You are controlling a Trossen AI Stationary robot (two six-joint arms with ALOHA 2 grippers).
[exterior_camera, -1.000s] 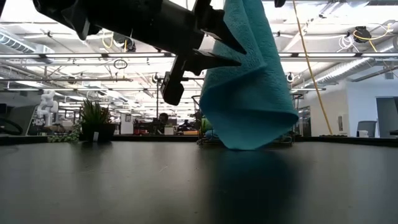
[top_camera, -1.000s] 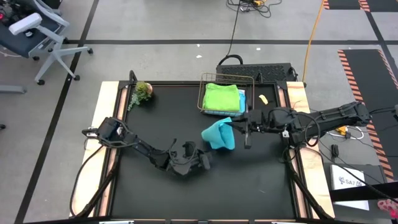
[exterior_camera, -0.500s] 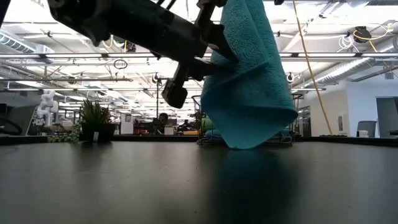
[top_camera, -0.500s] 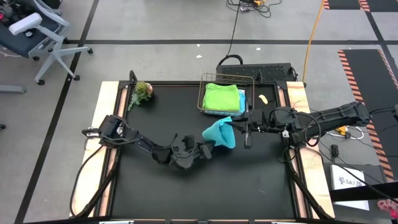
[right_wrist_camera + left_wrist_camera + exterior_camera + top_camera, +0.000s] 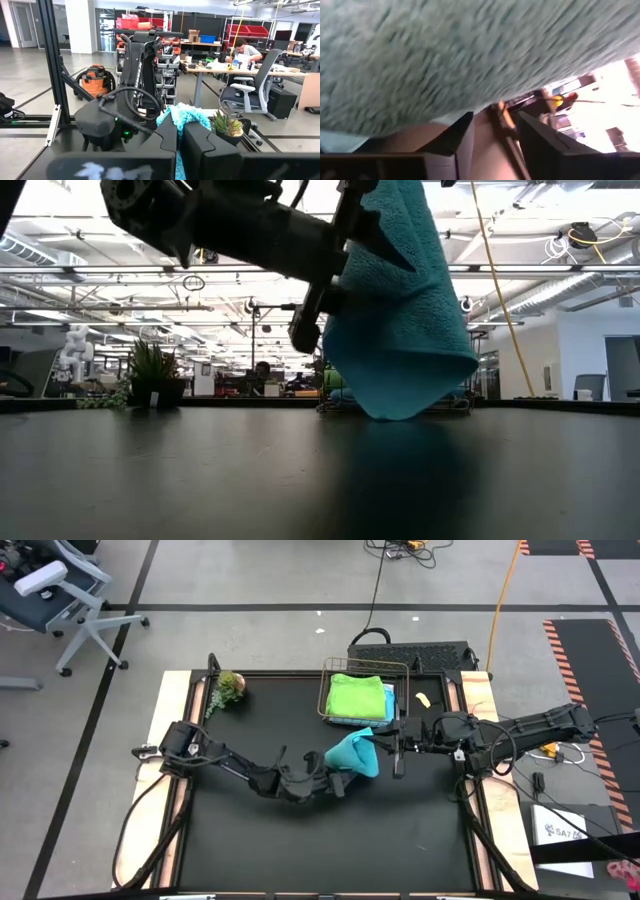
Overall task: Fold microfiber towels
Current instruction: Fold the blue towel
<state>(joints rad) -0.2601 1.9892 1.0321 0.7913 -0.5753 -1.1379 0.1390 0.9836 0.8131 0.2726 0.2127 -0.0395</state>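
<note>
A teal towel hangs at mid-table, a little right of centre, from my right gripper, which is shut on it and reaches in level from the table's right. In the low view the towel hangs as a folded drape, with its lower end close to the tabletop. My left gripper stands open against the towel's left side. Its fingers are apart, and the cloth fills the view just beyond them. My right gripper pinches a bunched upper part of the towel between its two fingers, which come in level from the table's right. The towel hangs below them. Whether its lower end rests on the table cannot be told. My left gripper is close against the cloth, but whether it touches cannot be told.
A wire basket at the far side holds a folded lime green towel on top of a blue one. A small potted plant stands at the far left. A small yellow thing lies right of the basket.
My left gripper has moved toward the table's right and up to the hanging towel. The towel has stayed hanging from my right gripper, its lower part shifting only a little.
</note>
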